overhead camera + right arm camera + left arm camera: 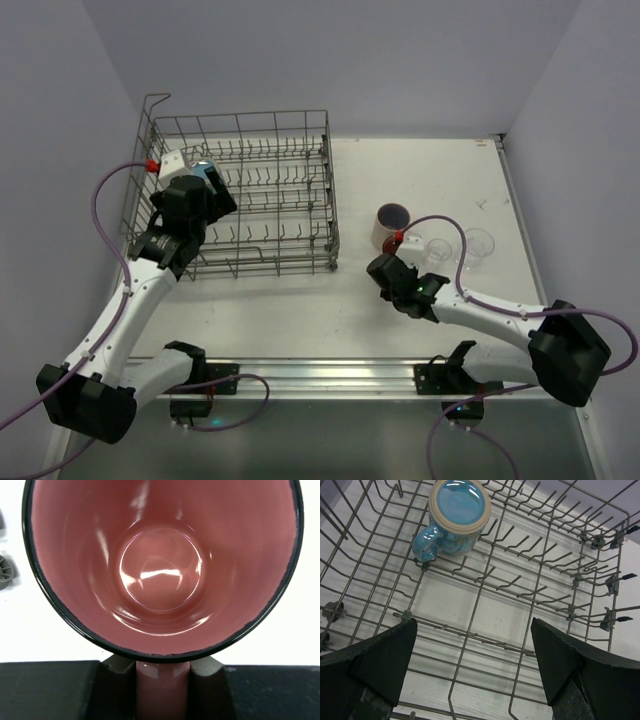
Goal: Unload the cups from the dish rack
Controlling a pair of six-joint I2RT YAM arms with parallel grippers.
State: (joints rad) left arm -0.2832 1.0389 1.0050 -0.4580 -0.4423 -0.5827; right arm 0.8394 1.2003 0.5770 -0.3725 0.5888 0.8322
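Seemingly, right gripper point(162, 672) low, clasping pink mug point(160, 575)

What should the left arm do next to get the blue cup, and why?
Probably ease the left gripper forward and down toward the blue cup. Its fingers are wide open over the dish rack. The cup sits ahead of them, not between them yet, so closing now would likely catch nothing.
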